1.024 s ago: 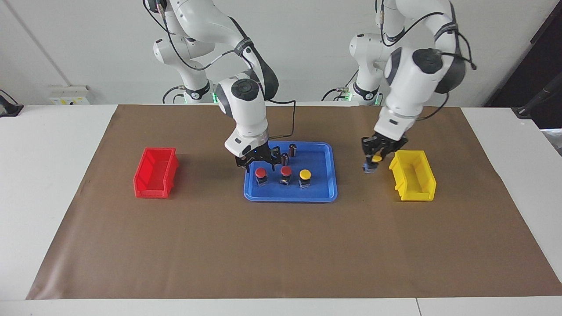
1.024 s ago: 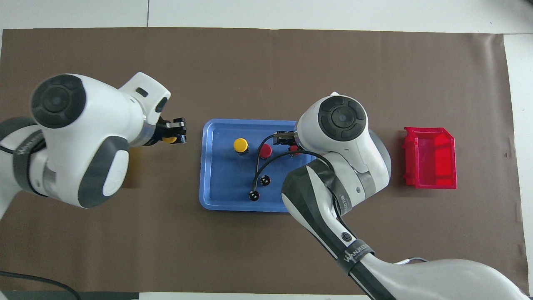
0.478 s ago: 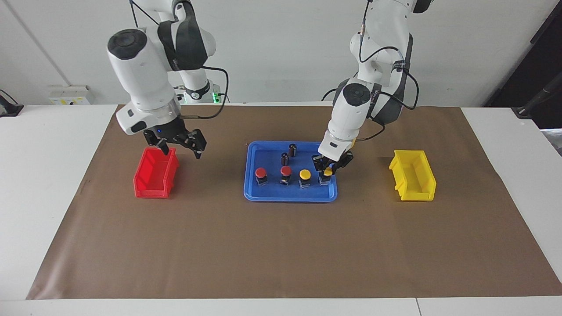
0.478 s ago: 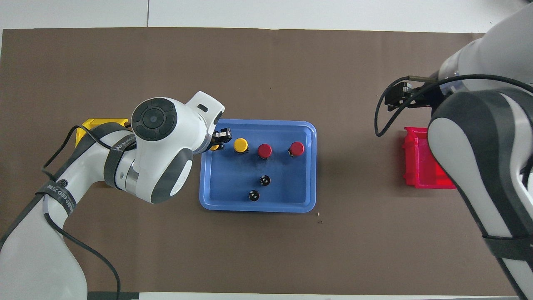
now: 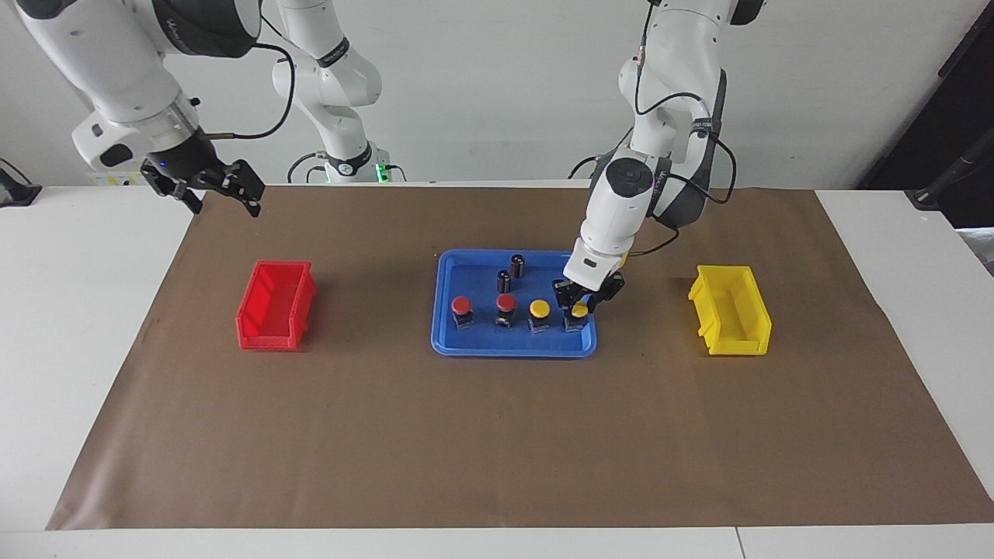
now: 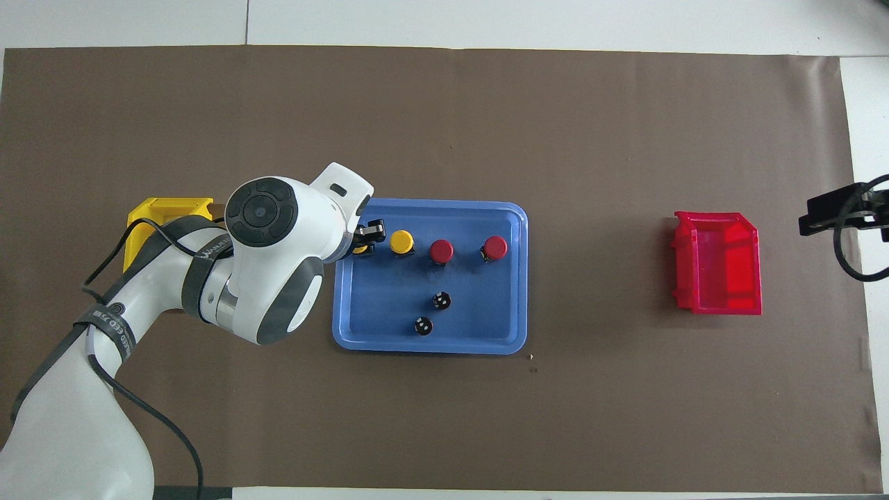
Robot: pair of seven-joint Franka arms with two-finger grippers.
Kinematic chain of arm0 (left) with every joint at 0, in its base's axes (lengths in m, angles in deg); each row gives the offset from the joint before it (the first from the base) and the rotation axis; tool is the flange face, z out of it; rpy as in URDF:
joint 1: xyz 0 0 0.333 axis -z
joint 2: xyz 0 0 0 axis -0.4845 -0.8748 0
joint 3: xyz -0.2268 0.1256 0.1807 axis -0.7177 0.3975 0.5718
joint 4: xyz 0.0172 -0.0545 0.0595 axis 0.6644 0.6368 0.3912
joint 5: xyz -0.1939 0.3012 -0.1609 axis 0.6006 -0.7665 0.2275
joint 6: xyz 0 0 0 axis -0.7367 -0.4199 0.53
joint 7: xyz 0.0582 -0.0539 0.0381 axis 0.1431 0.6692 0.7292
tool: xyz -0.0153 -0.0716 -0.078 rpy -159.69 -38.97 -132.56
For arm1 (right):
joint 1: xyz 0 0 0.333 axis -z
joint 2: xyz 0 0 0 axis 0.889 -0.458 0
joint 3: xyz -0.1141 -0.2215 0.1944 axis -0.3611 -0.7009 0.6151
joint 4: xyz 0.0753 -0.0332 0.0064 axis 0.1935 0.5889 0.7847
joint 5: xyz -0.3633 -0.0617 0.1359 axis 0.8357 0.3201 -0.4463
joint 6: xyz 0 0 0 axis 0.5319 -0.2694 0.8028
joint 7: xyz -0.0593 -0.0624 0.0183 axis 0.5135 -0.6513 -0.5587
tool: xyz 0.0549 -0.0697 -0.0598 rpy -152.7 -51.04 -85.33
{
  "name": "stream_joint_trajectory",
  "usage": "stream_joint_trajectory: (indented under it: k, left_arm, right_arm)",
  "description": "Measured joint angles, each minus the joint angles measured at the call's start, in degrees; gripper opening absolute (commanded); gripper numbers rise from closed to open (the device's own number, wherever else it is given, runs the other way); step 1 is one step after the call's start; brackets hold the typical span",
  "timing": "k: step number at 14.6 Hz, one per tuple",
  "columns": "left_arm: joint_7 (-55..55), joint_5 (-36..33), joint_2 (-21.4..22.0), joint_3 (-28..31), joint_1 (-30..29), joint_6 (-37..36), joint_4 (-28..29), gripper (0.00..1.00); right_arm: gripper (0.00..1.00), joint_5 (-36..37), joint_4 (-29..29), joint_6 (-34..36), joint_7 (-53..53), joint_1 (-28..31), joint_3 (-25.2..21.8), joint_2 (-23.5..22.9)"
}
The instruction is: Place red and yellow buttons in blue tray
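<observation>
A bench covered in brown paper holds a blue tray (image 5: 514,347) at its middle, with a red bin (image 5: 276,304) toward the right arm's end and a yellow bin (image 5: 730,309) toward the left arm's end. Inside the tray, in the row farthest from the robots, four push buttons stand side by side: two red-capped buttons (image 5: 462,306) (image 5: 506,303), a yellow-capped button (image 5: 540,309) and, at the left arm's end of the row, a second yellow-capped button (image 5: 578,311). Nearer to the robots in the tray stand two dark cylinders (image 5: 511,273) without coloured caps. The left hand (image 5: 582,301) is down on that last yellow button, its fingers opening around the cap; compared with half a second ago it has barely shifted, and the button now looks to be resting on the tray floor. A second ago this button was carried in the air beside the yellow bin. The right hand (image 5: 208,186), fingers spread and holding nothing, has pulled up and away from the red bin to hang over the bench's edge at the right arm's end. All four coloured buttons are now in the tray, so the task seems nearly finished, with only the release left to finish.
</observation>
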Motion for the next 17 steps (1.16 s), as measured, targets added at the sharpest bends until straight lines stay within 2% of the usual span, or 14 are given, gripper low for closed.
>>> stream_joint_trajectory:
  k: [2,4,6,8,10,12,17]
  left_arm:
    - [-0.1,-0.2,0.3,0.1,0.0,-3.0,-1.4,1.0]
    - [-1.6,-0.5,2.1,0.6,-0.1,-11.7,-5.3,1.0]
    - [-8.8,-0.6,5.8,1.5,-1.6,-22.2,-10.0,1.0]
    - [-18.8,-0.6,10.3,2.1,-6.0,-30.0,-13.6,1.0]
    - [-26.5,-0.6,14.6,2.6,-11.5,-34.2,-15.3,1.0]
    - [-29.5,-0.6,17.2,2.9,-15.5,-36.7,-16.6,1.0]
    - [-37.5,0.7,16.3,3.0,-23.1,-42.4,-22.8,1.0]
  right_arm:
    - [1.0,0.0,0.0,1.0,-2.1,0.4,-0.7,0.6]
    - [1.0,0.1,0.2,1.0,-2.8,0.3,-0.9,0.6]
    - [1.0,0.3,0.3,1.0,-2.9,0.1,-0.7,0.6]
    - [1.0,0.6,0.3,1.0,-2.9,0.1,-0.6,0.6]
    - [1.0,2.1,0.3,1.0,-3.1,0.1,-0.5,0.6]
    - [1.0,2.4,0.3,1.0,-3.4,0.1,-0.5,0.6]
    - [1.0,2.4,0.3,1.0,-3.8,-0.2,-0.3,0.6]
